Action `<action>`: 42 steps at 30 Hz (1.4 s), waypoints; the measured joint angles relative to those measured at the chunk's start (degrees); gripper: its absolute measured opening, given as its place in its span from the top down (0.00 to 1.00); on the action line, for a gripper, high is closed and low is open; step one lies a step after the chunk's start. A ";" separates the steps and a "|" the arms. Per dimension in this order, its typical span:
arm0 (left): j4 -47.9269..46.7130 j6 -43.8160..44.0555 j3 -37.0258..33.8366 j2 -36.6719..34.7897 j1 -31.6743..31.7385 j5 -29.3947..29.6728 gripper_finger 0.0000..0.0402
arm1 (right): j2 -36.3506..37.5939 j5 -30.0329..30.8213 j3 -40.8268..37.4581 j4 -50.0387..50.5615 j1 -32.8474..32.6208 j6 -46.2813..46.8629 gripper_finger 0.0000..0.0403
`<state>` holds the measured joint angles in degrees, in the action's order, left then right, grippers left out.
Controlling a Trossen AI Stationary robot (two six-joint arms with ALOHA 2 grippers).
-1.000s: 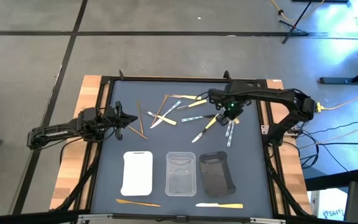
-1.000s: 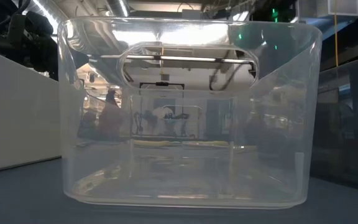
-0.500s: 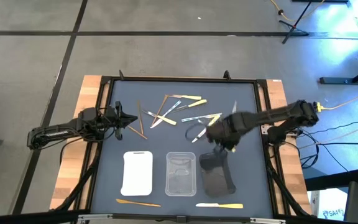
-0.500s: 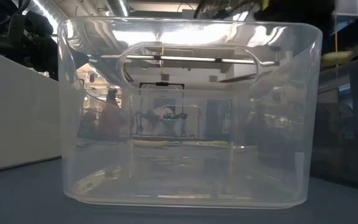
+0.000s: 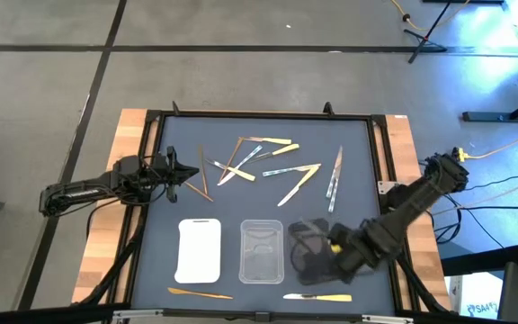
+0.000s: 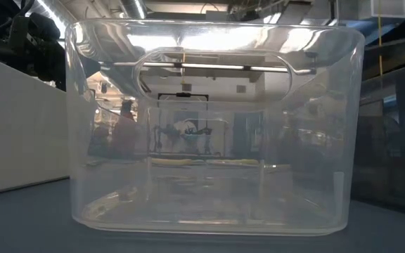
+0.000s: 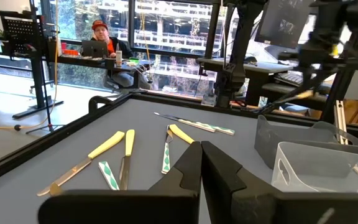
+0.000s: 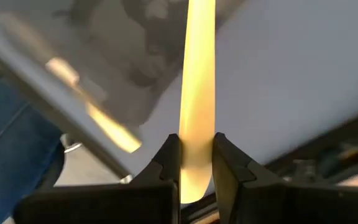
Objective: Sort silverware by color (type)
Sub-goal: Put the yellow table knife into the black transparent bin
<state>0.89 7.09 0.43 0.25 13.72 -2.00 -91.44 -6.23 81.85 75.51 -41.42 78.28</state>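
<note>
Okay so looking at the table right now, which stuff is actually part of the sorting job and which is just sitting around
Part of the job:
- loose silverware on the mat
- pale yellow utensil clamped in the right gripper over the black tray
- white tray, clear tray

Just there:
- left gripper, waiting at the table's left edge
- person at a desk

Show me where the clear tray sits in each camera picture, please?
High view: clear tray, near edge, middle of three trays.
Low view: fills nearly the whole picture.
Left wrist view: lower right corner.
Right wrist view: cannot tell; the right gripper holds a yellow utensil by a blurred tray.
Shared landmark: the black tray beside it.
</note>
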 joint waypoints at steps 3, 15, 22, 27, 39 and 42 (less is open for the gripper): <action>0.00 0.00 0.01 0.00 -0.01 0.00 0.99 | 0.00 0.65 -0.01 -3.72 -2.80 1.00 0.90; 0.00 0.00 0.02 0.00 -0.02 -0.02 0.99 | -0.45 -9.37 -0.03 -4.93 -0.56 -0.77 0.90; 0.00 0.00 0.01 0.00 0.00 -0.02 0.99 | -0.46 -12.90 -0.05 -4.92 4.18 -3.65 0.90; 0.00 0.00 0.02 0.00 0.00 0.00 0.99 | -2.01 -16.75 -0.08 -4.79 6.72 -6.46 0.90; 0.00 0.00 0.01 0.00 -0.02 -0.01 0.99 | -9.06 -21.32 -0.10 -4.68 11.86 -14.56 0.90; 0.00 0.00 0.01 0.00 -0.02 -0.02 0.99 | -9.01 -19.70 -0.10 -4.99 13.30 -14.30 0.90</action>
<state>0.89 7.09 0.43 0.25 13.69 -2.02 -100.45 -25.93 81.76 70.52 -28.12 63.98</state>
